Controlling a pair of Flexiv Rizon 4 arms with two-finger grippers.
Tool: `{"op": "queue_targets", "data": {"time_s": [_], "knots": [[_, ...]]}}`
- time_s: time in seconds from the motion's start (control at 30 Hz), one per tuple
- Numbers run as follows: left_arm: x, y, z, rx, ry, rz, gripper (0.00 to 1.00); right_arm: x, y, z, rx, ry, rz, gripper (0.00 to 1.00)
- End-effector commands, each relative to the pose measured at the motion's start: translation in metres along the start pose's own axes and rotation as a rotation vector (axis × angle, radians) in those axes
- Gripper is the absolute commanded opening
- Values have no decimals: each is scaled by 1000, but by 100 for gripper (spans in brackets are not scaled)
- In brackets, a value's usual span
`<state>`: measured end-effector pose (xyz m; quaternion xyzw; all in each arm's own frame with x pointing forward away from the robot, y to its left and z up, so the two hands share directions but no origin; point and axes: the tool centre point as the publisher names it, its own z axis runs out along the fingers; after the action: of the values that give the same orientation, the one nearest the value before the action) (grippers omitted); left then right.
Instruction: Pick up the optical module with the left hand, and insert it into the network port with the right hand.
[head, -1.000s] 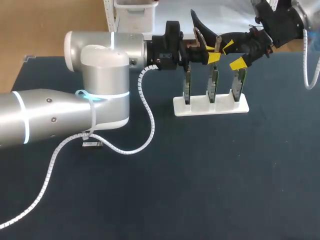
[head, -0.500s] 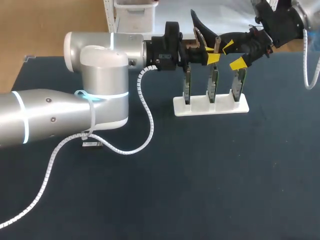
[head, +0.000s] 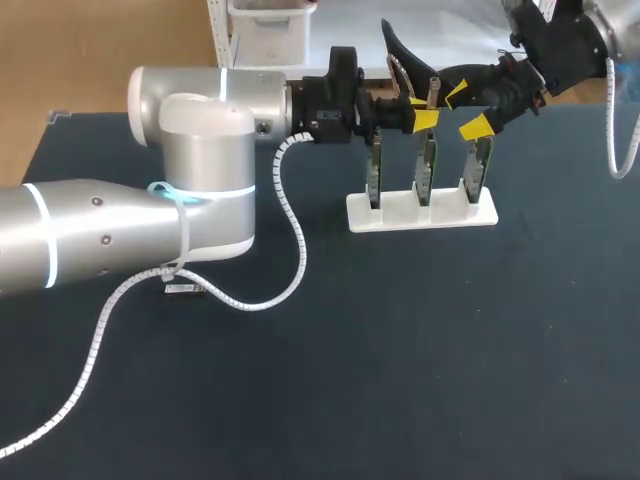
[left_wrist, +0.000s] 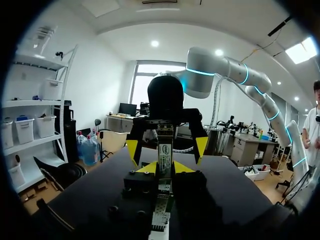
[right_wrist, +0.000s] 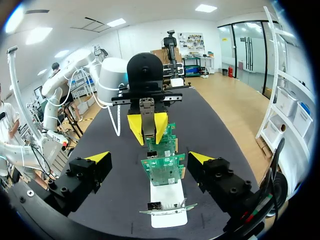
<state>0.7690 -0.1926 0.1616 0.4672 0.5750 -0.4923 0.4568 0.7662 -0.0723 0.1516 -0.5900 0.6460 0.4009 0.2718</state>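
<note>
Table (head: 400, 350): dark navy. Stand (head: 421, 213): white. Boards (right_wrist: 163, 167): green. Fingertips (right_wrist: 99, 157): bright yellow. Left arm (head: 200, 150): silver, with glowing cyan ring. Cable (head: 300, 235): white, spiral-wrapped. Module (right_wrist: 148, 114): grey metal.

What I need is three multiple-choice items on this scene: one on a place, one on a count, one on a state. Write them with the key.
1. Where is the optical module?
A. held in the left claw
B. lying loose, ungripped
C. out of sight

2. How many circuit boards stand in the white holder?
A. two
B. three
C. five

3. The right claw is:
A. open
B. shut on the module
C. shut on a board

Key:
1 A: the yellow tips press it from both sides.
2 B: three upright boards show in the head view.
3 A: its tips stand wide apart, touching nothing.
</note>
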Motion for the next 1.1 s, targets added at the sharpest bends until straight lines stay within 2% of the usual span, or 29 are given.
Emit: {"op": "queue_targets", "data": {"time_s": [0.03, 0.57, 0.73, 1.1], "knots": [[-1, 2, 2, -1, 3, -1, 0, 0, 1, 0, 3, 1, 0, 100], [0, -1, 3, 5, 17, 3, 0, 0, 1, 0, 3, 1, 0, 100], [0, -1, 3, 5, 17, 3, 0, -15, 1, -6, -2, -26, -48, 100], [0, -1, 3, 5, 17, 3, 0, -38, -1, -3, 20, -6, -111, 100]]}}
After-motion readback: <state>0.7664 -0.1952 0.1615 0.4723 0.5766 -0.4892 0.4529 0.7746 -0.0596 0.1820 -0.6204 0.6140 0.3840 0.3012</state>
